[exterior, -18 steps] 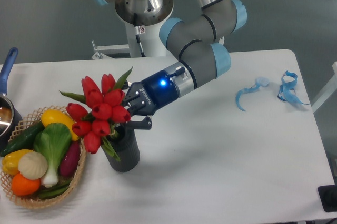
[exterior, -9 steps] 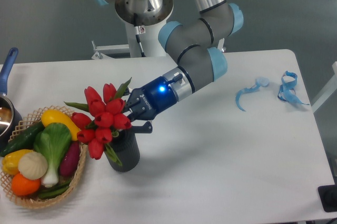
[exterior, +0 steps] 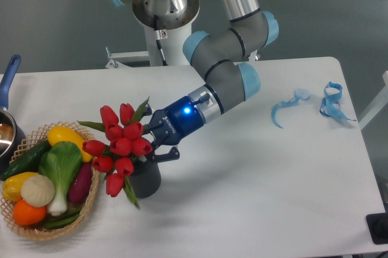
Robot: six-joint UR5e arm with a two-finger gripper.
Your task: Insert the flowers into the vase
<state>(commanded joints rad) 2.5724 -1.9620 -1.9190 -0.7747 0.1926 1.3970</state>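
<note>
The flowers (exterior: 120, 146), a bunch of glossy red tulips with green leaves, lean left over the vase (exterior: 145, 179), a short dark ribbed cylinder on the white table. The blooms cover most of the vase's mouth, so the stems and rim are mostly hidden. My gripper (exterior: 153, 146) comes in from the right with its blue-lit wrist and is shut on the flowers just behind the blooms, directly above the vase.
A wicker basket (exterior: 91, 200) of plastic vegetables sits a short way to the left of the vase. A pot with a blue handle (exterior: 9, 76) is at the far left edge. Blue ribbon pieces (exterior: 288, 106) lie at the right rear of the table.
The gripper has moved down and slightly right with the flowers. The bunch now sits lower, hiding more of the vase's top.
</note>
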